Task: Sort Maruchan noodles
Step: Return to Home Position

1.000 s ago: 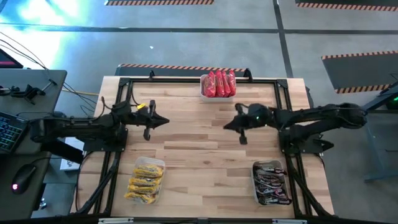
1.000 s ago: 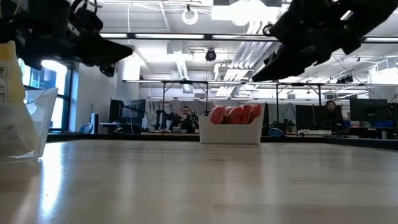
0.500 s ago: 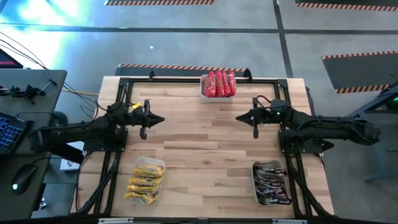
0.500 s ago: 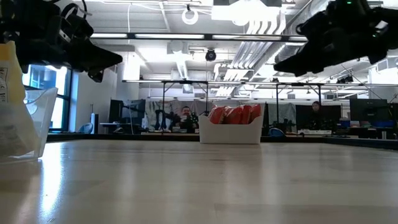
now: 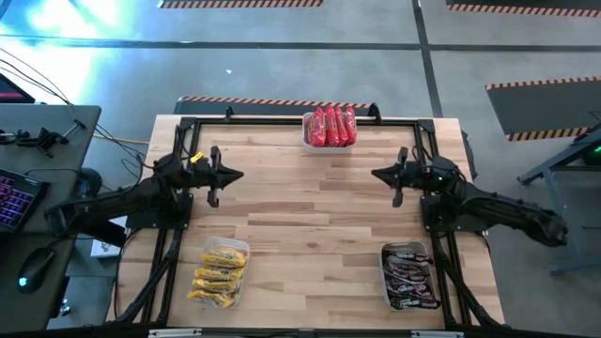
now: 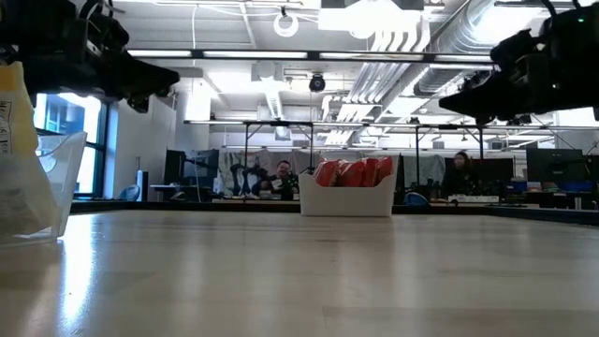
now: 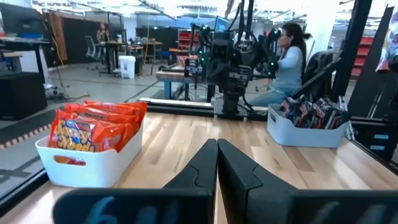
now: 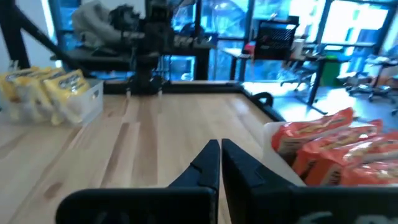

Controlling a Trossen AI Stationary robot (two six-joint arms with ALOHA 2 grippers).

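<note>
Red-orange Maruchan noodles [image 5: 330, 126] stand in a white tub at the table's far edge, also in the left wrist view [image 7: 93, 124] and right wrist view [image 8: 339, 152]. Yellow packets [image 5: 219, 274] fill a clear tub at the near left. Dark brown packets [image 5: 408, 276] lie in a tub at the near right. My left gripper [image 5: 240, 175] is shut, level above the table's left side, holding nothing. My right gripper [image 5: 374, 175] is shut, level above the right side, holding nothing.
A black frame [image 5: 282, 119] runs along the table's far edge and sides. The bare wooden middle [image 5: 310, 216] lies between the two grippers. A desk with a keyboard [image 5: 14, 197] stands to the left of the table. People sit in the room beyond.
My right gripper has drawn back toward the table's right edge and swung toward the far edge, staying shut. My left gripper has pulled back a little toward the left edge, shut. The packets have kept still.
</note>
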